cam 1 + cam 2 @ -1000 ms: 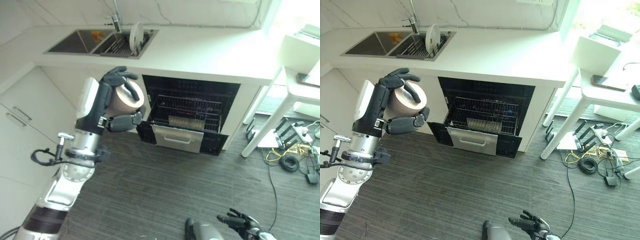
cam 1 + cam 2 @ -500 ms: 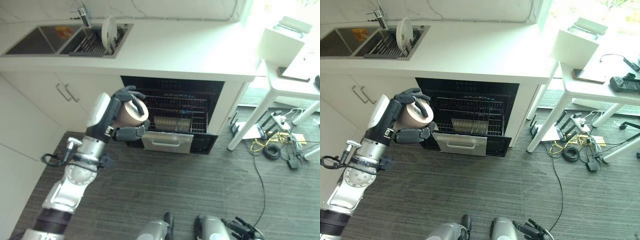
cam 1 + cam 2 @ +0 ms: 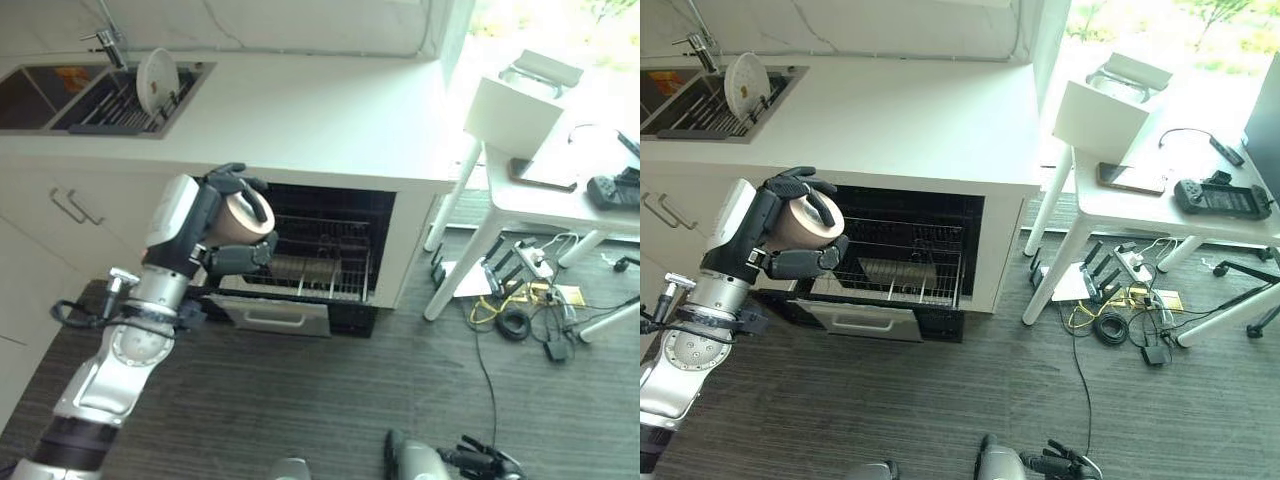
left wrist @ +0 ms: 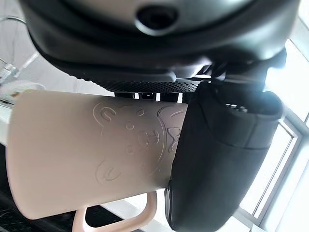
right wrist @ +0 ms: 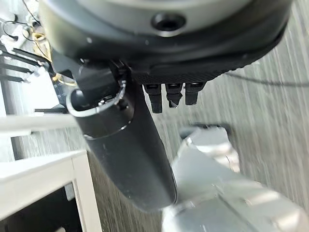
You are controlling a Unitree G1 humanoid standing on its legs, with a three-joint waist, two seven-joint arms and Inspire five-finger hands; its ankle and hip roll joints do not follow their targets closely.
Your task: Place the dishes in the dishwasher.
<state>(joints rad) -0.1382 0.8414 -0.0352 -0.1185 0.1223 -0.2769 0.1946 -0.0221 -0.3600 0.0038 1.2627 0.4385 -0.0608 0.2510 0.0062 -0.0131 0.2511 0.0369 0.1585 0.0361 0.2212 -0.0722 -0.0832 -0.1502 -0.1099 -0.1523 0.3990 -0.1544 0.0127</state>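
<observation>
My left hand (image 3: 190, 215) is shut on a beige mug (image 3: 242, 214), fingers over its top and thumb under it. The mug (image 4: 91, 150) has an embossed bear face and a handle, and the thumb (image 4: 217, 159) presses its side. I hold it in the air in front of the left part of the open dishwasher (image 3: 330, 215), above the pulled-out wire rack (image 3: 320, 262) and the lowered door (image 3: 268, 316). A white plate (image 3: 156, 78) stands in the drainer at the sink (image 3: 40, 95). My right hand (image 3: 487, 463) hangs low near the floor, fingers relaxed and holding nothing.
A white counter (image 3: 300, 115) runs above the dishwasher. To the right stands a white table (image 3: 560, 195) with a phone and a controller on it. Cables and a power strip (image 3: 520, 295) lie on the grey floor below it.
The camera has swung to the right, so the whole scene sits further left. My left hand keeps the same hold on the mug and now hangs before the dishwasher's left side.
</observation>
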